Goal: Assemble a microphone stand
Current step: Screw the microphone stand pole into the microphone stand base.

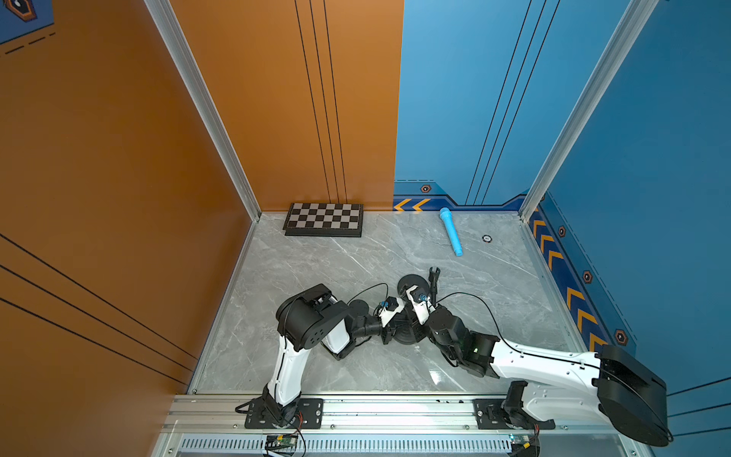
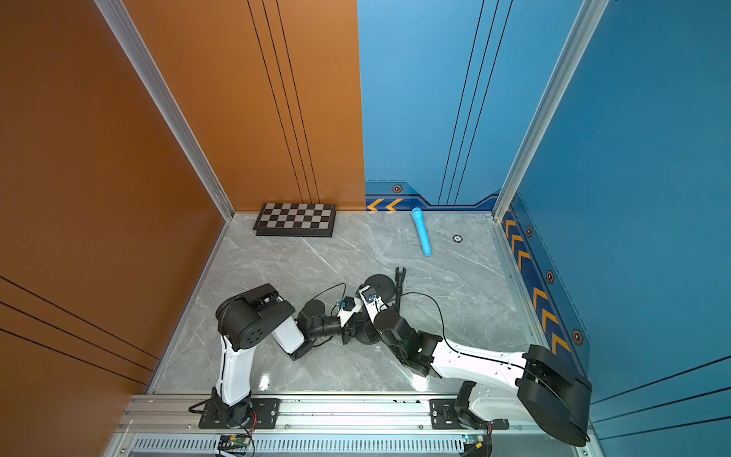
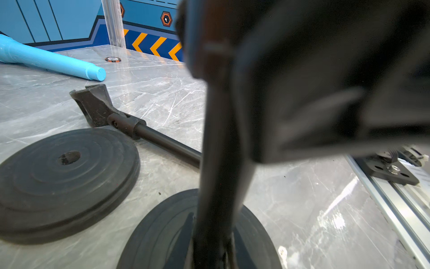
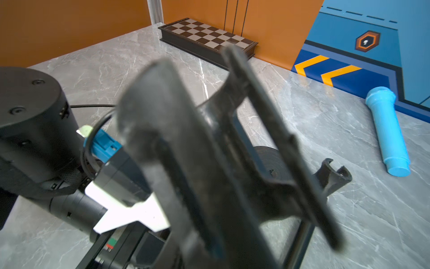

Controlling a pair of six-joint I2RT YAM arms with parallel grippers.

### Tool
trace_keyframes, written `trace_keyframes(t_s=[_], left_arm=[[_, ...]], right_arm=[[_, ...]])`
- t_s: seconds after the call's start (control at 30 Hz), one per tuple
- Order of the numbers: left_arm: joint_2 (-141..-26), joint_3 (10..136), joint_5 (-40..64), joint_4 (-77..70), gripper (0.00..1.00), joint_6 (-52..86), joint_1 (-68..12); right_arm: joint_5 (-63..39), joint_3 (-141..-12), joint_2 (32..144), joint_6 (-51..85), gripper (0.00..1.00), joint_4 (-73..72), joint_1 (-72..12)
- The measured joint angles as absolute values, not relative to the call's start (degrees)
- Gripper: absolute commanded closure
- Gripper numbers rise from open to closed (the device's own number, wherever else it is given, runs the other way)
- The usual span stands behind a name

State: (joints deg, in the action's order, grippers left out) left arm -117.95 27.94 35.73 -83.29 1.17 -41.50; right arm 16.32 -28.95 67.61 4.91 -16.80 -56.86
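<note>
1. Left jaws are clenched low over the near base, where a dark upright post meets it. Whether they pinch post or base I cannot tell.
2. Right jaws are parted, with the upright post's blurred clip between the fingers. They are loosening around the post's upper end and sit close beside the left jaws.
3. Stand parts: the near base is beneath the jaws and the far base just beyond them. The pole with its clip lies past the right jaws, just beside the far base. The mic lies well beyond, near the wall.
4. Risk: if the post is not fully seated, it may lean or drop out with only one grip steadying it.
5. Risk: both wrists crowd one spot, so a twist could knock them together or snag a cable.
6. Risk: an outward sweep could nudge the pole, which would likely roll.
7. Writing: none readable. The chip beyond the pole carries marks too small to read. The wall shows chevrons and hexagon badges, no words. The board is unlabelled.
</note>
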Motion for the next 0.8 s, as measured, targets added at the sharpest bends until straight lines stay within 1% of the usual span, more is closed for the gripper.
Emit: trace_keyframes(t_s=[0.07, 0.1, 0.2, 0.33, 0.47, 0.53, 0.57, 0.63, 0.73, 0.8], left_arm=[[-118.0, 27.9, 36.3, -83.2, 1.00, 0.3, -41.7], [-118.0, 27.9, 36.7, -83.2, 1.00, -0.2, -41.8], [-118.4, 28.1, 36.9, -83.3, 1.00, -1.4, -42.3], [-119.4, 28.8, 37.4, -84.2, 1.00, -2.2, -42.8], [-119.8, 29.2, 37.4, -84.5, 1.00, -2.7, -43.2], [-119.8, 29.2, 37.4, -84.5, 1.00, -2.8, -43.2], [-119.8, 29.2, 37.4, -84.5, 1.00, -2.9, -43.2], [-119.8, 29.2, 37.3, -84.5, 1.00, -2.8, -43.2], [-119.8, 29.3, 37.0, -84.4, 0.94, -2.4, -43.2], [-119.8, 29.3, 36.9, -84.4, 0.88, -1.9, -43.2]], right_arm=[[9.8, -29.0, 64.9, 2.1, 0.57, -13.5, -54.5], [5.6, -29.0, 63.2, 0.4, 0.52, -11.4, -52.9], [-3.9, -29.0, 58.9, -3.2, 0.49, -8.3, -48.6], [-12.2, -29.4, 56.3, -6.2, 0.49, -6.1, -43.2], [-15.1, -30.7, 57.6, -7.2, 0.52, -5.3, -40.8], [-15.5, -31.4, 58.7, -7.6, 0.59, -5.3, -40.8], [-15.7, -31.7, 59.4, -7.7, 0.65, -5.4, -40.8], [-16.1, -32.1, 60.5, -7.6, 0.73, -5.4, -40.8], [-16.1, -32.3, 61.4, -7.1, 0.91, -5.2, -40.8], [-15.4, -32.3, 61.4, -6.5, 1.00, -5.1, -40.8]])
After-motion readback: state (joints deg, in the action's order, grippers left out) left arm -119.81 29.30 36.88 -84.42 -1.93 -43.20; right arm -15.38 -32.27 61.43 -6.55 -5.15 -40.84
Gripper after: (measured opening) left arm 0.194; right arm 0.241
